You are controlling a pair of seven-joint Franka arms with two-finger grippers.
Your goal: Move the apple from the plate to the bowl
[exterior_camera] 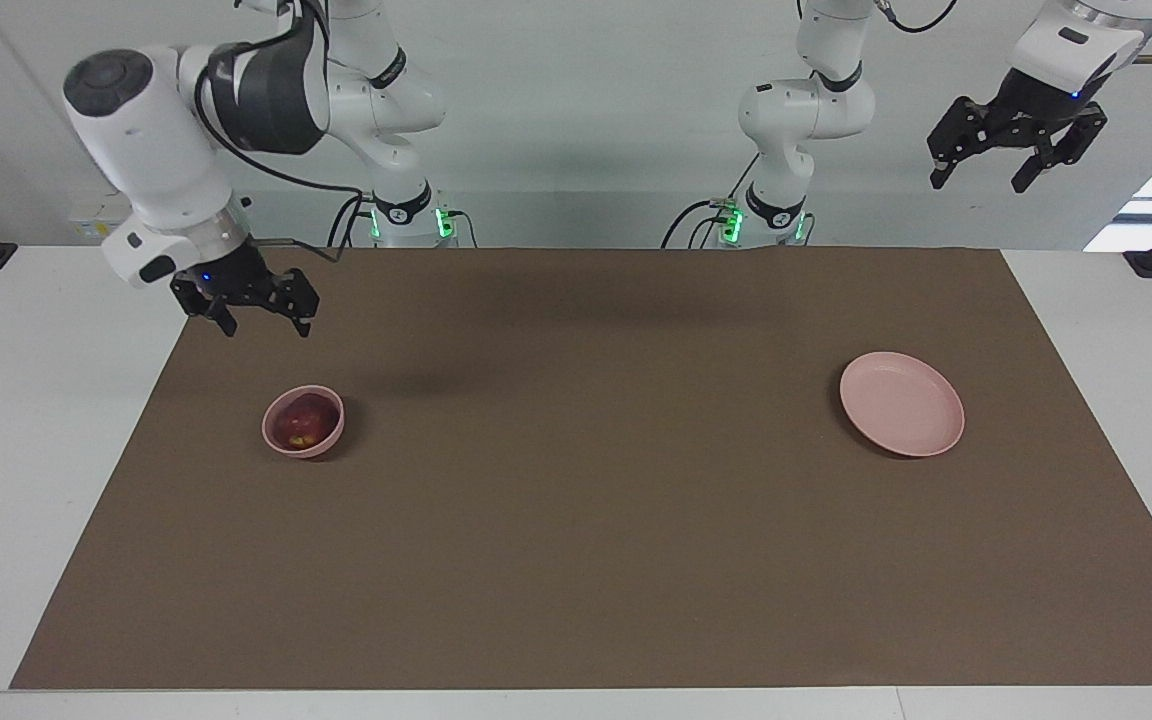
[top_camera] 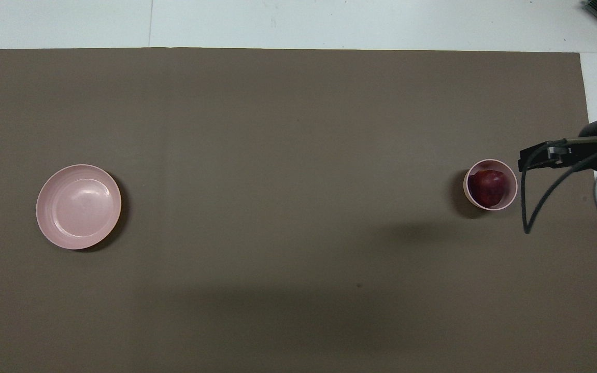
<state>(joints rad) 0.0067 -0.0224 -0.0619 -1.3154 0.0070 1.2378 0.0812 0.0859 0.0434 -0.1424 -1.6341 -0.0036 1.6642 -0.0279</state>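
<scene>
Right gripper (exterior_camera: pixel 258 305): fingers spread, nothing between them, hanging in the air at the left of the facing view, clear above the brown mat (exterior_camera: pixel 576 560) and not touching the bowl (exterior_camera: pixel 276 438). In the overhead view only part of this arm shows, at the right edge of the frame.

Apple (exterior_camera: pixel 302 422): sits inside the bowl, at the left of the facing view and the right of the overhead view (top_camera: pixel 490 187), toward the right arm's end of the table. It fills most of the bowl's opening; yellowish patch faces up toward the facing camera.

Plate (exterior_camera: pixel 901 403): bare, right of the facing view, well apart from the bowl.

Left gripper (exterior_camera: pixel 1016 140): upper right corner of the facing view, raised high, fingers apart, empty. This arm waits.

Judgement: transfer looks done; the step in hand is the retreat. To do it well, lift the right gripper straight up and away with the fingers kept apart, so neither fingertip nor the trailing cable (top_camera: pixel 537 197) catches the bowl's rim. The bowl is small and light-looking; a nudge could tip it or roll the apple out.
</scene>
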